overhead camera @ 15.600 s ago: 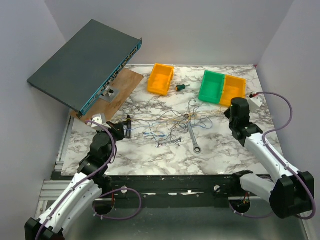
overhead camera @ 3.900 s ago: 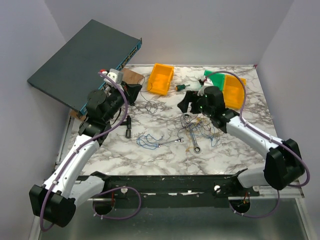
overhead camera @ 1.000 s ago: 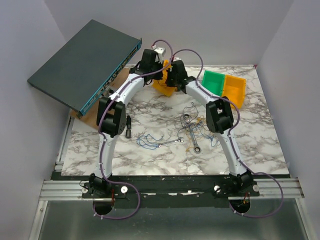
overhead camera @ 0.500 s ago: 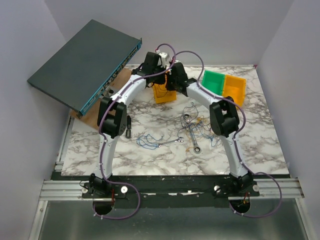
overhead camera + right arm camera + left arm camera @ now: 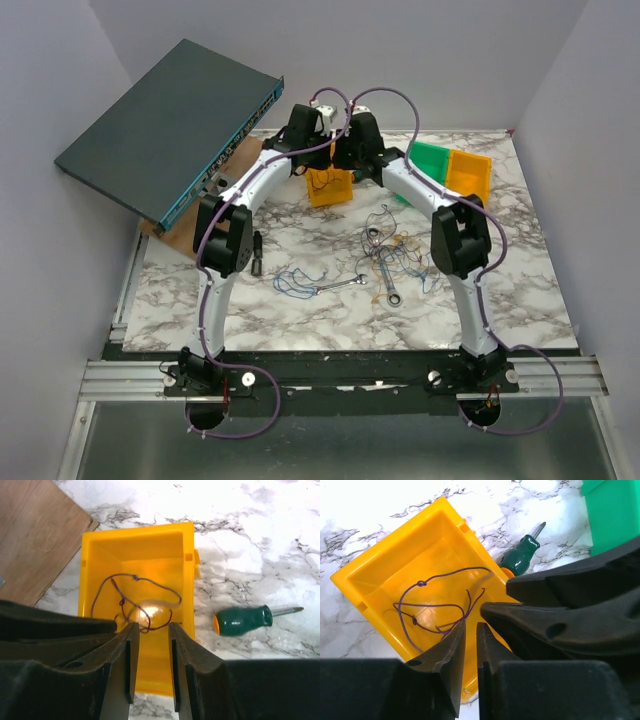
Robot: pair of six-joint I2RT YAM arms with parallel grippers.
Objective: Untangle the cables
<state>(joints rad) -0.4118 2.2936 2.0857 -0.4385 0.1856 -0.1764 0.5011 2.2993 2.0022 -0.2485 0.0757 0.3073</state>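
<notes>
A thin purple cable (image 5: 437,605) (image 5: 150,597) lies loose in the yellow bin (image 5: 330,190) (image 5: 380,582) (image 5: 165,545) at the back of the table. Both grippers hang side by side right above that bin. My left gripper (image 5: 470,626) (image 5: 312,160) shows a narrow gap with nothing in it. Empty too, my right gripper (image 5: 152,626) (image 5: 347,165) stands open a little wider. The remaining cables (image 5: 398,255) form a blue, yellow and dark tangle mid-table, and a blue cable (image 5: 293,283) lies apart to the left.
Two silver wrenches (image 5: 341,285) (image 5: 386,272) lie among the cables. A green-handled screwdriver (image 5: 244,620) rests right of the yellow bin. A green bin (image 5: 430,165) and an orange bin (image 5: 468,175) stand back right. A tilted network switch (image 5: 170,125) rests on a wooden board (image 5: 35,530) back left.
Both grippers have opened above the yellow bin and the purple cable now lies loose inside it. The bin has slid a little toward the front; the right arm shifted slightly right.
</notes>
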